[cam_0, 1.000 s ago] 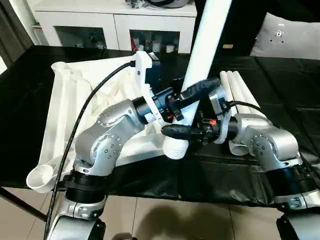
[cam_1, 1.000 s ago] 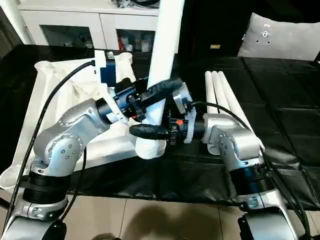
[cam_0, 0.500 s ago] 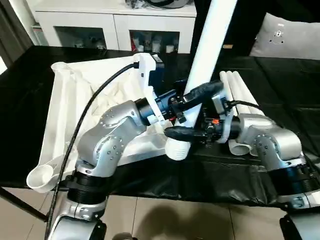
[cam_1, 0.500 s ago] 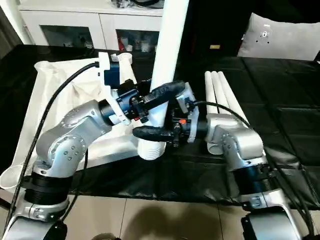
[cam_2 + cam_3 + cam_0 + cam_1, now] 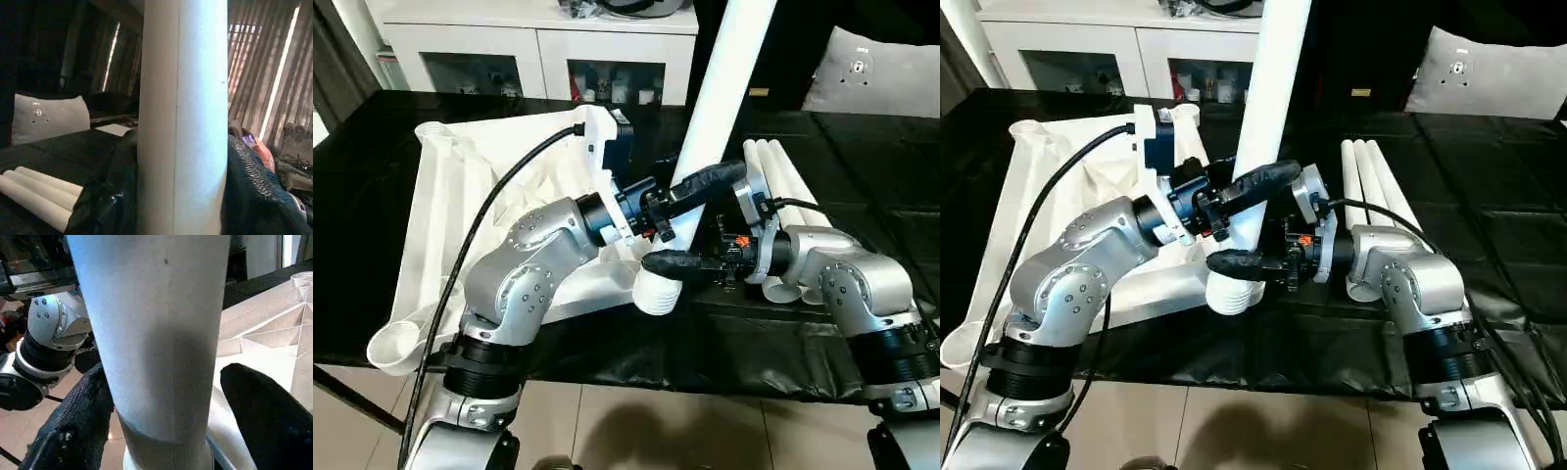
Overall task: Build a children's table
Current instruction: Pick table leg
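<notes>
A leg (image 5: 720, 88) stood upright in the near corner socket (image 5: 656, 291) of the upturned tabletop (image 5: 460, 186) on the black surface (image 5: 881, 186), gripped by the left pincer (image 5: 690, 201), the right pincer (image 5: 690, 257) spread loosely around it; next likely regripping and pressing it home.

A lived-in home room: a white cabinet (image 5: 538, 49) with glass doors and small things inside, a grey cushion (image 5: 881, 73) on dark seating, tall curtains (image 5: 274, 73) with daylight behind, and a pale tiled floor (image 5: 636, 431).
</notes>
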Controlling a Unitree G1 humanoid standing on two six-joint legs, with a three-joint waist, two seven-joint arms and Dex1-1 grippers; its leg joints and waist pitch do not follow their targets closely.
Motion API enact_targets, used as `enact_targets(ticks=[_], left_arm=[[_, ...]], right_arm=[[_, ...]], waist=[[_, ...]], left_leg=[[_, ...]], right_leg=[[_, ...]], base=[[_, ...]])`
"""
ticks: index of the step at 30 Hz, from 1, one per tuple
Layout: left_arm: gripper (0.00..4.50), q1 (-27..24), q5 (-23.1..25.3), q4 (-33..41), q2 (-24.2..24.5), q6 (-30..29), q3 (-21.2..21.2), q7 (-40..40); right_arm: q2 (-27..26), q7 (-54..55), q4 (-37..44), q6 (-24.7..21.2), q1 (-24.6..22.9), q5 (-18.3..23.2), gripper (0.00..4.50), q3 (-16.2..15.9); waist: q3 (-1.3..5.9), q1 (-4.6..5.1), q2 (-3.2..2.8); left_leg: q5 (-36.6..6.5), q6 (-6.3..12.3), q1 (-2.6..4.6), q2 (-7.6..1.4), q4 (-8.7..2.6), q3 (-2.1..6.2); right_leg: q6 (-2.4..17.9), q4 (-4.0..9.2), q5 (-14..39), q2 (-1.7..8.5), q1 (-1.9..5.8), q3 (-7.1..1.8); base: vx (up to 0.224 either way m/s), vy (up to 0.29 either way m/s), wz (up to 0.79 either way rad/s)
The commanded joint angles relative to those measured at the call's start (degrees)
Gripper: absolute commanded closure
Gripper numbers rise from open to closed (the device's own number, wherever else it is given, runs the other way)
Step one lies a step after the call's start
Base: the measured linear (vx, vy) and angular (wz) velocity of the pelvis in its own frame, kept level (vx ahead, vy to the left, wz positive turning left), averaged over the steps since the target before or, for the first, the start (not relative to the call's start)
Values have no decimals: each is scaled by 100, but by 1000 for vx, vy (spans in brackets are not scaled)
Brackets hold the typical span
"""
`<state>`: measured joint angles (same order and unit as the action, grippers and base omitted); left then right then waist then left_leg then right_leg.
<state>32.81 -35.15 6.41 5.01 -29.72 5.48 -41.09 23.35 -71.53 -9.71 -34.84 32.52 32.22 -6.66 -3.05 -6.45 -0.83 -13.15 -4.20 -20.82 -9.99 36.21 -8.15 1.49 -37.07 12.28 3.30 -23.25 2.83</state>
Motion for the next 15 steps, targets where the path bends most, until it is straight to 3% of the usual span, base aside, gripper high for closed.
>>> enact_targets(ticks=[1, 9, 15], left_arm=[[268, 83, 3, 1, -35, 69, 39, -61], [268, 117, 7, -39, -39, 87, 34, -72], [268, 126, -64, -38, -97, -36, -15, 29]], right_arm=[[-54, 47, 8, -28, 5, 68, 120, 64], [-54, 69, -63, -16, 5, -19, 201, 3], [-115, 225, -170, 238, -12, -270, 243, -64]], waist=[[419, -11, 9], [410, -9, 17], [407, -10, 27]], left_leg=[[142, 431, -33, -235, -366, 27], [26, 367, -31, -231, -380, 23], [26, 343, -37, -234, -384, 21]], right_leg=[[1468, 374, -294, 420, 442, -255], [1386, 404, -40, 415, 433, -256], [1353, 408, 19, 420, 424, -259]], base=[[0, 0, 0], [0, 0, 0], [0, 0, 0]])
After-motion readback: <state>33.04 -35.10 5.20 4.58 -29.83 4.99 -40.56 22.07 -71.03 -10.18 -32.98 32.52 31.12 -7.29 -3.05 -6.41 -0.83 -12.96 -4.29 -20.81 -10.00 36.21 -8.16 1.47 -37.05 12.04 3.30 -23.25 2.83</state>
